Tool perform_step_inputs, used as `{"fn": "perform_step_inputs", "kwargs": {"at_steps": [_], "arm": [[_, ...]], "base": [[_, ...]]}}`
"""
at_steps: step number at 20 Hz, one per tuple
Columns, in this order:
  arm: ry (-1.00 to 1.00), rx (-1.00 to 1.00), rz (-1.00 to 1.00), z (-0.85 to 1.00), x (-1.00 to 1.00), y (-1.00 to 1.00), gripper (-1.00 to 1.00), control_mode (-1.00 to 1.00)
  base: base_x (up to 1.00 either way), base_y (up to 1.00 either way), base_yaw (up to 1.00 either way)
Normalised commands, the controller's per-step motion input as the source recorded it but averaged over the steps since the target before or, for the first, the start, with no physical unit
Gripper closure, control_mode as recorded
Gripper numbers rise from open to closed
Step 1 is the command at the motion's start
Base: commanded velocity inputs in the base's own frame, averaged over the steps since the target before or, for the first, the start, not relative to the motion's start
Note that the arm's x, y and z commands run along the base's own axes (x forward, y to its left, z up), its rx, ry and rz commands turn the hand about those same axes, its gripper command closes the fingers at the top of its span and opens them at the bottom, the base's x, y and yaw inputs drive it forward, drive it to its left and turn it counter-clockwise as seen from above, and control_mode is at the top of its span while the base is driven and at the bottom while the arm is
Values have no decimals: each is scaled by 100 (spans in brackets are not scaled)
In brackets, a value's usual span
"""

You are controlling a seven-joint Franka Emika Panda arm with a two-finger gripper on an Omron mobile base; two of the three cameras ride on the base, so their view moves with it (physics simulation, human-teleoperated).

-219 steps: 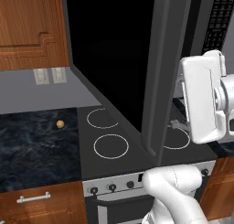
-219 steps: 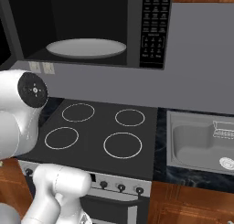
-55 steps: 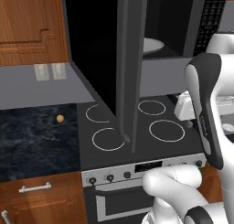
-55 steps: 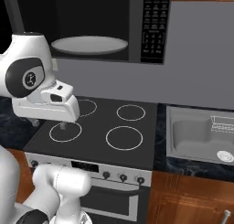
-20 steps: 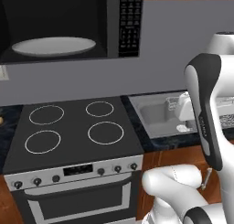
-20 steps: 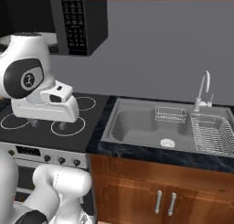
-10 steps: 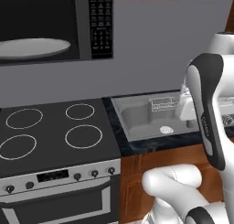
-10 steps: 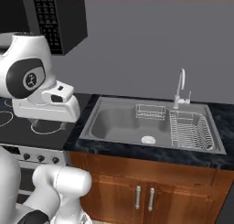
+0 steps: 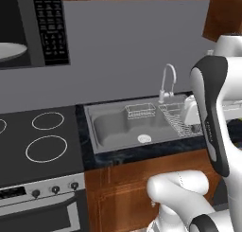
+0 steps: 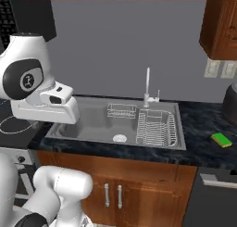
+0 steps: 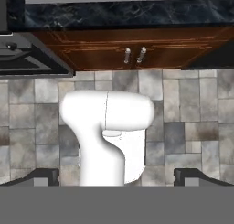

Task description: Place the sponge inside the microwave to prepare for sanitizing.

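Tool (image 11: 117, 176) fingers spread and empty, pointed at the floor, I see the sponge (image 10: 221, 139) lying well off to my right on the surface beyond the sink (image 10: 92, 124).

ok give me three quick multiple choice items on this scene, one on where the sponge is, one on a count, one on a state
1. Where is the sponge?
A. in the sink basin
B. on the dark counter right of the sink
C. on the stove

2. How many handles show on the cabinet doors under the sink?
A. two
B. four
C. none

3. What state is the gripper in?
A. shut on the sponge
B. open, holding nothing
C. shut on the faucet

Answers: 1 B, the sponge lies on the counter beyond the dish rack. 2 A, one handle per door. 3 B, the fingertips stand far apart over the floor.
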Motion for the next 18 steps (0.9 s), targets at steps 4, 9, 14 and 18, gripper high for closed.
{"fn": "perform_step_inputs", "kwargs": {"at_steps": [4,9,14,18], "arm": [[0,0,0,0,0,0,-100,100],[0,0,0,0,0,0,-100,100],[0,0,0,0,0,0,-100,100],[0,0,0,0,0,0,-100,100]], "base": [[31,-81,0],[30,-65,6],[36,-66,11],[31,-57,9]]}}
